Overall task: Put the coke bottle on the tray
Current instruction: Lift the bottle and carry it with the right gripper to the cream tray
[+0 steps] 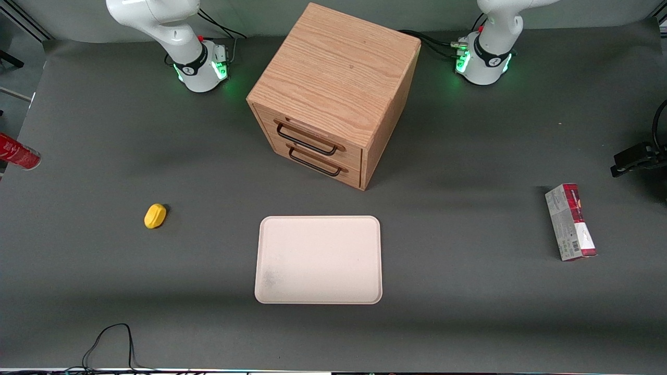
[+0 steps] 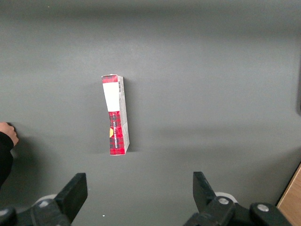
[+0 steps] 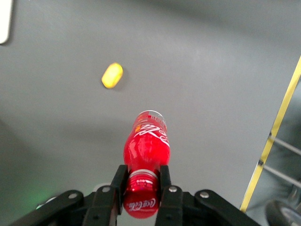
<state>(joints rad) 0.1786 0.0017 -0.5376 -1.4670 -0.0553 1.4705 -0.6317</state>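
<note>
Hand grips coke bottle by its neck, high over counter; carry level toward tray, lower gently w/o tipping.

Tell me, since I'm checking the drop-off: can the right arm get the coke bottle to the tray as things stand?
Probably yes. The gripper is shut on the coke bottle at the working arm's end of the table. The tray lies bare, and only the yellow lemon sits on the mat between, low enough to pass over.
</note>
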